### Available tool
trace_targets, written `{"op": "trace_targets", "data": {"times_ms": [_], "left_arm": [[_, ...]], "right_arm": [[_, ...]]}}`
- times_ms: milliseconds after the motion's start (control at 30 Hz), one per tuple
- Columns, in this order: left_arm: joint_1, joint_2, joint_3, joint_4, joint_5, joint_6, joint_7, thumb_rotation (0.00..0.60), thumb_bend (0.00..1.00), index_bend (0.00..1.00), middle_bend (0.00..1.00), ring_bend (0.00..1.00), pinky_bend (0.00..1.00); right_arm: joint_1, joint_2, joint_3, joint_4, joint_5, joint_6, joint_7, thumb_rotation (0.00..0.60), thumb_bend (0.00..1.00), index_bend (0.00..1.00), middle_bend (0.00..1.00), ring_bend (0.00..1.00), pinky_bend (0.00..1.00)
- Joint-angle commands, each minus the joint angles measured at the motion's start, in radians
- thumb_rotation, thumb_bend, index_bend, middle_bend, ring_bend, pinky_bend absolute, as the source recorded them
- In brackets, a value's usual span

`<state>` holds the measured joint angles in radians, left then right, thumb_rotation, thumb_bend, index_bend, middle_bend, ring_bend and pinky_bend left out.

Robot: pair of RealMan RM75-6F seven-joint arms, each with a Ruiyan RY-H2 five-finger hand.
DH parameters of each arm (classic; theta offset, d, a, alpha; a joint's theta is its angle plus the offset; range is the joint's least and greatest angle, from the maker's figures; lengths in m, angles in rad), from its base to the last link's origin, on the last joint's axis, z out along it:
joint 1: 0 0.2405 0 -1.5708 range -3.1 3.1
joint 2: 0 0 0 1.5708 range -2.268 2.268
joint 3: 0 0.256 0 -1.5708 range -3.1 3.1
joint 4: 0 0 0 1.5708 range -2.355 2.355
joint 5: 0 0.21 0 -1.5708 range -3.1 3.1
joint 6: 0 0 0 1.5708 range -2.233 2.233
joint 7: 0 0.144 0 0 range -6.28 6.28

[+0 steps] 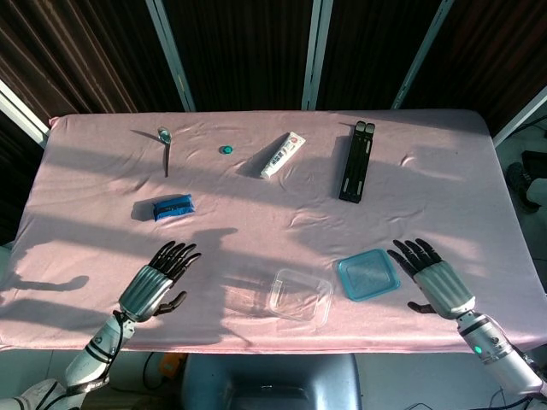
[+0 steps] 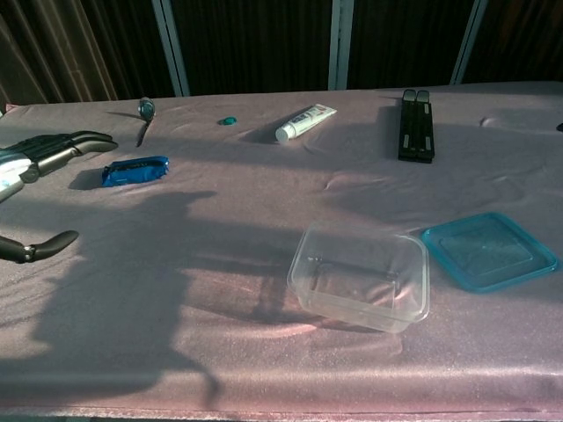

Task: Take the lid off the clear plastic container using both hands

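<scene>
On the table [image 1: 444, 179] there is one clear plastic container [image 1: 299, 296] near the front edge, mouth facing up and long side along that edge, and one teal lid [image 1: 367, 274] lying flat just beside it on the right. Further back lie one spoon [image 1: 165, 142], one toothpaste tube [image 1: 283, 155], one blue packet [image 1: 173, 207], one small teal cap [image 1: 226, 149] and one black stand [image 1: 357, 161]. The left hand [image 1: 157, 284] and the right hand [image 1: 438, 280] are near the front corners, each holding nothing, fingers spread.

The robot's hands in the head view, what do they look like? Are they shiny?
Yes, partly. Each hand, the left hand and the right hand, has a ribbed silvery-grey metal back and dark black fingers. The wrists are ringed silver cylinders with black bands. The right wrist carries a small green light. The arms further back look white.
</scene>
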<state>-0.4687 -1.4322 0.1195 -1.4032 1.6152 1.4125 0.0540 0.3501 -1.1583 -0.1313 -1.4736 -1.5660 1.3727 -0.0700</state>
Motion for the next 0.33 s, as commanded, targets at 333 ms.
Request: {"op": "trace_targets", "data": {"times_ms": [333], "left_arm": [[0.347, 0.216, 0.005, -0.138, -0.141, 0.300, 0.047, 0.600, 0.38, 0.00, 0.00, 0.00, 0.00]], "right_arm": [[-0.209, 0.044, 0.120, -0.207, 0.214, 0.206, -0.204, 0.600, 0.16, 0.00, 0.00, 0.00, 0.00]]}}
